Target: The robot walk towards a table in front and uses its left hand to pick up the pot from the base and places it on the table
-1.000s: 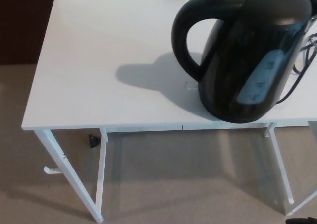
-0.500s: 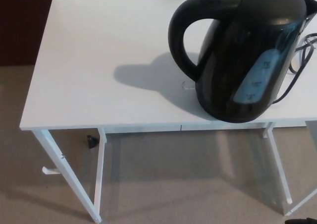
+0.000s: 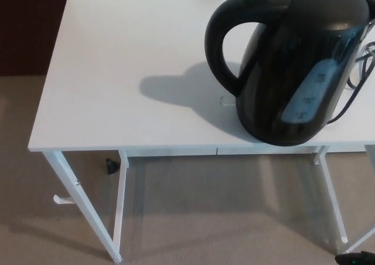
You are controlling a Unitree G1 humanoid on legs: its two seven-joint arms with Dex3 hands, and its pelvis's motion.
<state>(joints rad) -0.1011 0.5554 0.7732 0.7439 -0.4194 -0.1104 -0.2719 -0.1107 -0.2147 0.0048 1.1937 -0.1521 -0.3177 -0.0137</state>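
White table (image 3: 117,71) fills the frame; the black pot (image 3: 299,65) stands upright near its front edge at 3 o'clock, handle (image 3: 220,42) pointing to 9 o'clock (the left hand's side). Neither hand shows, so grip cannot be told.

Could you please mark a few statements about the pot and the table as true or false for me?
1. The pot stands upright on the white table. True.
2. The pot's handle points toward the picture's right. False: it points toward the picture's left.
3. The left hand is closed on the handle. False: neither hand is in view, and the handle is free.
4. A dark cable lies on the table at the pot's right side. True.
5. The pot sits at the table's left end. False: it sits toward the right, near the front edge.
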